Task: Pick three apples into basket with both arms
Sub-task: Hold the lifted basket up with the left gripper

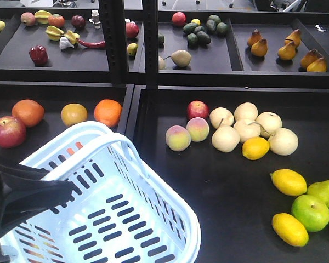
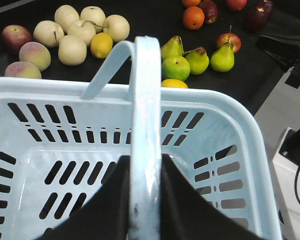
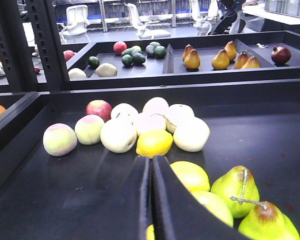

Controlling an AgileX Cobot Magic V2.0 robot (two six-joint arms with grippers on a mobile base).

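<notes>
The pale blue basket hangs tilted at the lower left, and no fruit shows on its slotted bottom. My left gripper is shut on its hoop handle, which runs between the black fingers. One red apple lies in the left tray beside the basket. Another apple sits at the back of the pale fruit pile in the right tray, also seen as the red apple. My right gripper is shut on nothing, low over the right tray and pointing at a lemon.
Oranges lie behind the basket. Pale pears, peaches, lemons and green pears crowd the right tray. A black divider splits the trays. An upright post stands before the upper shelf of mixed fruit.
</notes>
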